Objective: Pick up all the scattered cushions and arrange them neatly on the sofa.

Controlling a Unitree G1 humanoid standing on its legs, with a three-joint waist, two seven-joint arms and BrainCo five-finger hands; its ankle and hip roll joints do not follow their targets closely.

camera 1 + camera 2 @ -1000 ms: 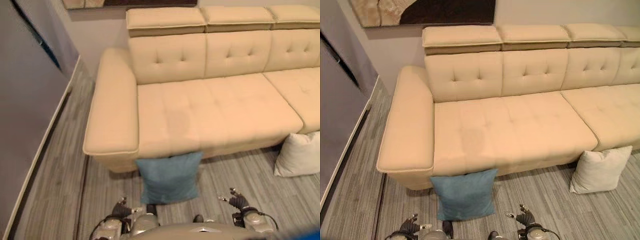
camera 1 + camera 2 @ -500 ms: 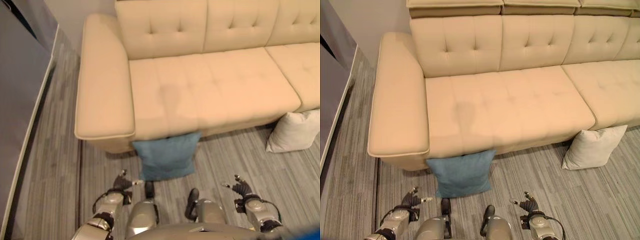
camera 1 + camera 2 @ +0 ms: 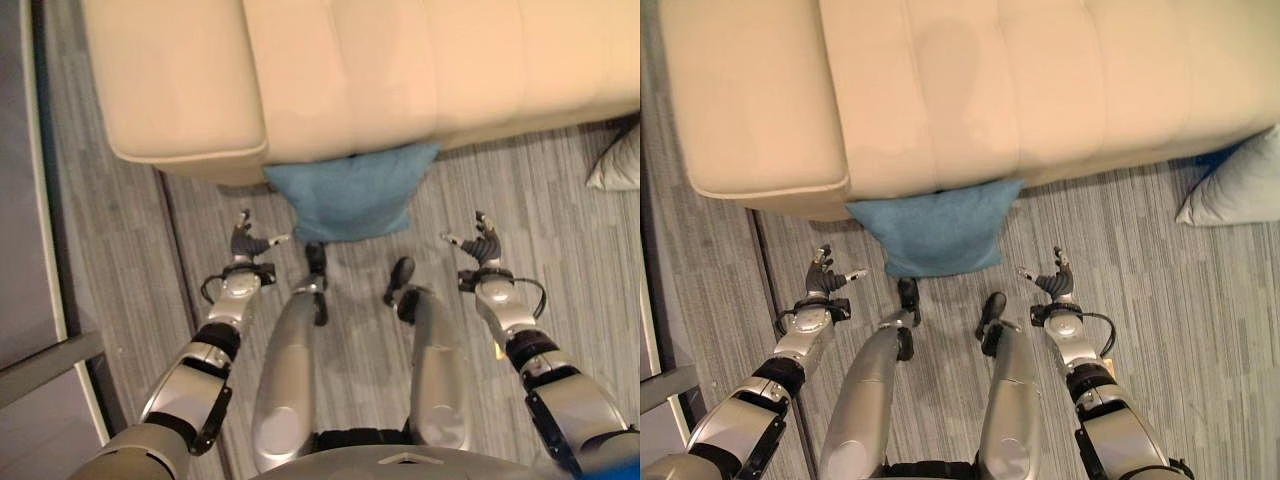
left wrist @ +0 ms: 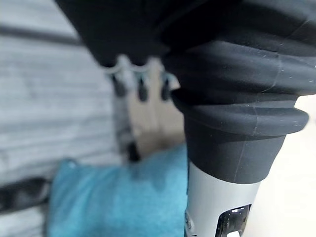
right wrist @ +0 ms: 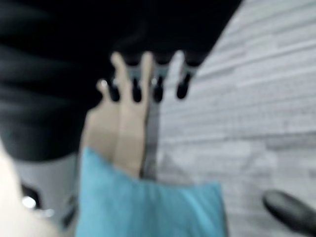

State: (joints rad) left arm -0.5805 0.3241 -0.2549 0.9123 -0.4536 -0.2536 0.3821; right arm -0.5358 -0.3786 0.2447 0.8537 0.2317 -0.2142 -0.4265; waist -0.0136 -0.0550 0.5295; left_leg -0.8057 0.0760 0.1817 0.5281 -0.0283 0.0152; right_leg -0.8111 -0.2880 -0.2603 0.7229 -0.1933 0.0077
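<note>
soft blue square cushion (image 3: 932, 231): middle of frame, on grey wood floor (image 3: 1160, 300), leaning on big tan sofa (image 3: 970, 90) | left hand (image 3: 823, 277): fingers spread, empty | right hand (image 3: 1055, 281): fingers spread, empty | pale cushion (image 3: 1236, 190): right edge

Both arms reach forward from the bottom of the eye views, bent at the elbow, forearms angled up toward the middle of the frame. The left hand (image 3: 243, 240) sits left of centre, fingers raised and loosely spread, thumb pointing inward, holding nothing. The right hand (image 3: 481, 243) sits right of centre at about the same height, in a mirrored pose with fingers up and thumb inward. In the right wrist view its fingers (image 5: 148, 74) look extended, though blurred.
</note>
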